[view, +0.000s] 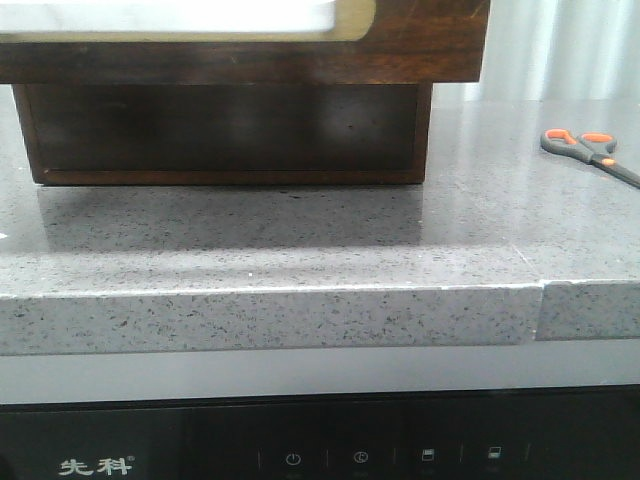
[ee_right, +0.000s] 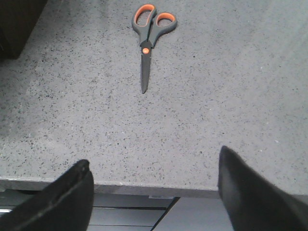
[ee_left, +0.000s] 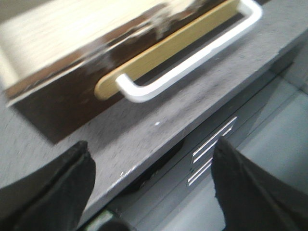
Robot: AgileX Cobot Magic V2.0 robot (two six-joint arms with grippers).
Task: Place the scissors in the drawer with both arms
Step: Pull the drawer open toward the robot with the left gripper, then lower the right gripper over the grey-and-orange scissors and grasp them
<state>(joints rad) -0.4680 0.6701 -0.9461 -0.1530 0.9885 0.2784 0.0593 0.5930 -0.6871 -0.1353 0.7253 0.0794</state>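
The scissors (view: pixel 590 152), grey handles with orange-lined loops and dark blades, lie flat on the grey speckled counter at the far right. In the right wrist view the scissors (ee_right: pixel 148 36) lie ahead of my right gripper (ee_right: pixel 154 156), blades pointing toward it. That gripper is open, empty and hovers over the counter's front edge. The dark brown drawer front (view: pixel 225 130) is in the upper part of the wooden box at the back left and is pulled out. My left gripper (ee_left: pixel 151 144) is open and empty, near the counter's edge, short of the box (ee_left: pixel 53 108).
The drawer has a white bar handle (ee_left: pixel 192 62) on a light wooden strip. The counter (view: pixel 300 240) has a seam at the front right. Below its front edge is a dark appliance panel (view: pixel 320 450). Neither arm shows in the front view.
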